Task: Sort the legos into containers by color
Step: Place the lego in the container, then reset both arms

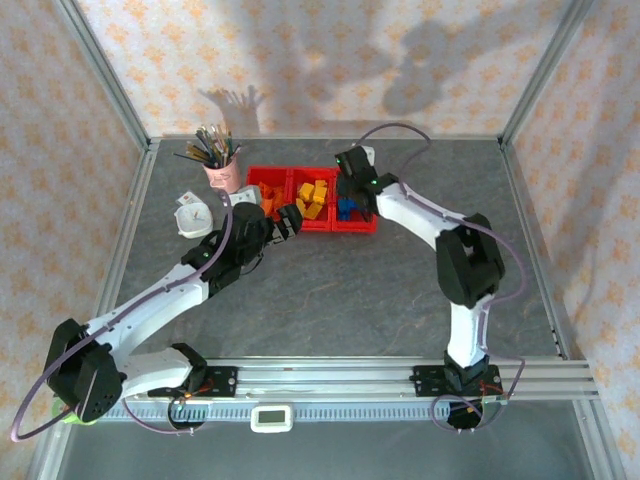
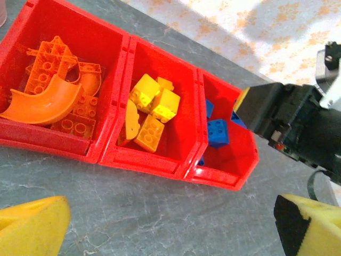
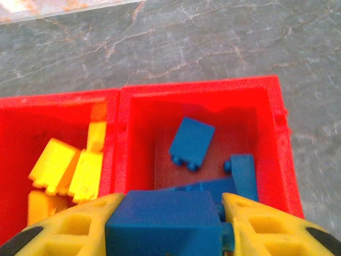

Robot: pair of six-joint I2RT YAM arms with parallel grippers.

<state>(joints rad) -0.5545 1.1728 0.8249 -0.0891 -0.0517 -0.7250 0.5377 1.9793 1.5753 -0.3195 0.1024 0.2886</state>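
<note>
The right end effector [image 3: 170, 226] pinches a blue lego [image 3: 160, 210] just above the right container [image 3: 277, 133], where other blue legos [image 3: 192, 141] lie. The left end effector [image 2: 170, 229] is spread wide and holds nothing, over the table [image 2: 160, 213] near the containers. Orange legos [image 2: 50, 96] lie in the left container [image 2: 80, 32], yellow legos [image 2: 152, 104] in the middle container [image 2: 176, 69].

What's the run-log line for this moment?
right gripper: shut on blue rectangular plastic brick, over rightmost red plastic bin | left gripper: open, empty, over grey table
</note>
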